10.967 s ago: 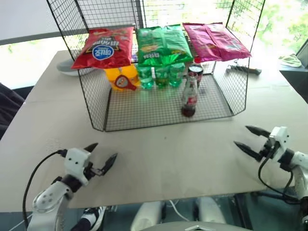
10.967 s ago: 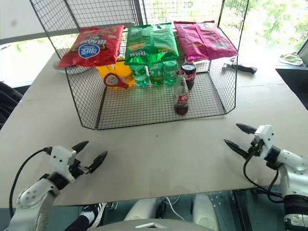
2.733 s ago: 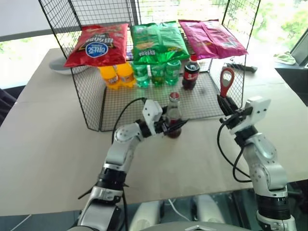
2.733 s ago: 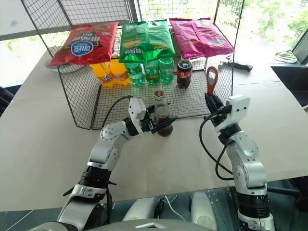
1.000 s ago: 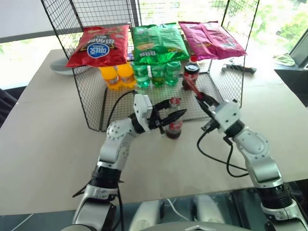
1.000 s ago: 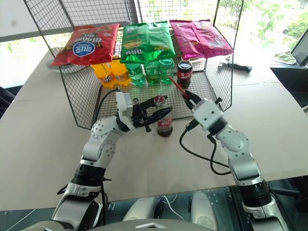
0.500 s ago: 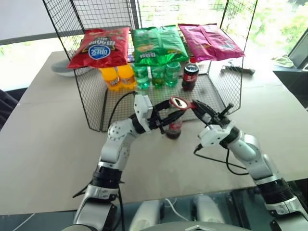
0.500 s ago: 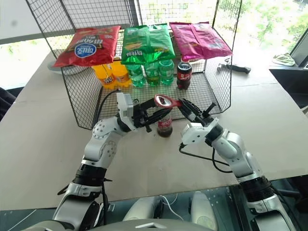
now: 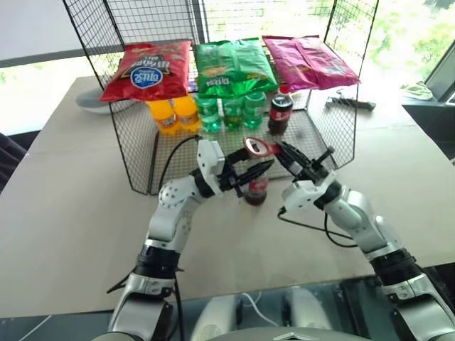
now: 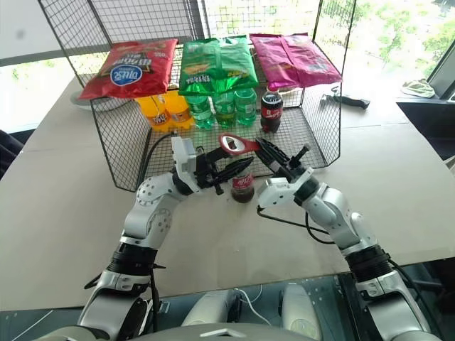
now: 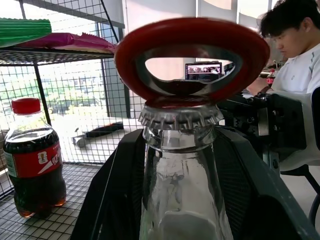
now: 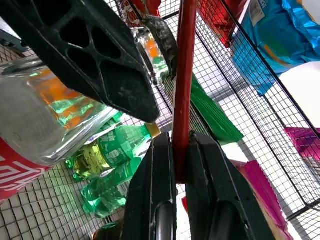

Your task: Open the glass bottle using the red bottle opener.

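The glass bottle [image 9: 257, 190] stands upright on the table just in front of the wire rack. My left gripper [image 9: 257, 175] reaches in from the left and is shut on the bottle's neck; its black fingers [image 11: 112, 200] flank the glass below the crown cap [image 11: 180, 116]. The red bottle opener [image 9: 256, 147] lies about level, and its metal-lined ring [image 11: 192, 55] sits on top of the cap. From the right, my right gripper [image 9: 282, 151] is shut on the opener's handle [image 12: 182, 100].
Behind the bottle is a wire mesh rack [image 9: 135, 153] with red [image 9: 147, 69], green [image 9: 234, 65] and pink [image 9: 307, 60] snack bags on top. Under them stand orange and green bottles and a plastic cola bottle [image 9: 279, 114]. A person [image 11: 292, 47] sits beyond the table.
My right gripper has rolled and shifted left and up, laying the opener flat with its ring onto the bottle's cap. The left gripper has moved up and shut on the bottle, which has moved from inside the rack to in front of it.
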You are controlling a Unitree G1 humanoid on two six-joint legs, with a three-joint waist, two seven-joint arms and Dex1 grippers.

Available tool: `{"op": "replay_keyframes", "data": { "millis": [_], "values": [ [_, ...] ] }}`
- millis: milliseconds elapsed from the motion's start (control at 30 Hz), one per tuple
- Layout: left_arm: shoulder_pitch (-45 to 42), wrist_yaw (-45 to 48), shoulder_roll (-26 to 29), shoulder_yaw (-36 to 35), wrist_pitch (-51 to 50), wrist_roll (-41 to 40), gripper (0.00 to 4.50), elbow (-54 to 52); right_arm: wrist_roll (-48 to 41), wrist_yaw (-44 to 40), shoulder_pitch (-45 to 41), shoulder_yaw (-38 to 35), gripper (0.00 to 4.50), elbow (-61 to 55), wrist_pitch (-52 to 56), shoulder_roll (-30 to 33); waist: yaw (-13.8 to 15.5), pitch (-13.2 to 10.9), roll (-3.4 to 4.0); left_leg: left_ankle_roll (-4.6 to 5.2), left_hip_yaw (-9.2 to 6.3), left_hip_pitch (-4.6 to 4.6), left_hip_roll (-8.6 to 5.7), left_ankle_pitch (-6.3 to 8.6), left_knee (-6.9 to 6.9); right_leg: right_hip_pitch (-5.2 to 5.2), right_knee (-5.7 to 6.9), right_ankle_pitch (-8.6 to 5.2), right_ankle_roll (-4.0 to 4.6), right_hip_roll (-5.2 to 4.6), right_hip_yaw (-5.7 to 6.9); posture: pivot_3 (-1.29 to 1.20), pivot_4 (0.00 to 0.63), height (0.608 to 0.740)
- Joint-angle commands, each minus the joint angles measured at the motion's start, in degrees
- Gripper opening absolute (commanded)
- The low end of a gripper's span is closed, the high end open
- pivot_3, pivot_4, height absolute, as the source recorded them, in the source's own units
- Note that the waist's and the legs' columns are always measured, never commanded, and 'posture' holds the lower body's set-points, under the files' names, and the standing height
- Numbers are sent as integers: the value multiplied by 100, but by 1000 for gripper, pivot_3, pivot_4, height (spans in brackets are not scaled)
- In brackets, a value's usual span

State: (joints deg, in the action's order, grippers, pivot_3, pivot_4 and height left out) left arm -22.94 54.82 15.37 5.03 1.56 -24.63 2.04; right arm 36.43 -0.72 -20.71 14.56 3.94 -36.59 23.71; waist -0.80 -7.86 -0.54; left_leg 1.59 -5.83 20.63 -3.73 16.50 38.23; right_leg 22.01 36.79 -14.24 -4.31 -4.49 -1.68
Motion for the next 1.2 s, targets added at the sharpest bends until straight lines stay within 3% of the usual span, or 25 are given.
{"op": "replay_keyframes", "data": {
  "millis": [33,533,733,1200],
  "values": [
    [109,-54,41,100,-93,186,1553,77,370,-61,194,285,0,251,-36,163,0,1,1,0,0,-3,0,0,0,-3,0,0,0,0,0,0,150,740],
    [172,-129,76,98,-181,182,1553,-23,573,239,12,474,0,464,-75,238,-10,2,3,3,0,-28,2,2,-7,-29,-4,-2,1,2,-2,0,150,740],
    [191,-158,52,111,-187,191,1553,-26,133,14,-97,763,0,739,-558,70,-14,2,3,3,0,-29,3,2,-10,-29,-5,-2,1,2,-2,0,150,740],
    [152,-191,13,109,-186,207,1553,30,355,207,-294,518,0,745,-596,271,-13,1,4,6,0,-31,3,4,-16,-29,-7,-2,1,3,-4,0,150,740]
  ]
}}
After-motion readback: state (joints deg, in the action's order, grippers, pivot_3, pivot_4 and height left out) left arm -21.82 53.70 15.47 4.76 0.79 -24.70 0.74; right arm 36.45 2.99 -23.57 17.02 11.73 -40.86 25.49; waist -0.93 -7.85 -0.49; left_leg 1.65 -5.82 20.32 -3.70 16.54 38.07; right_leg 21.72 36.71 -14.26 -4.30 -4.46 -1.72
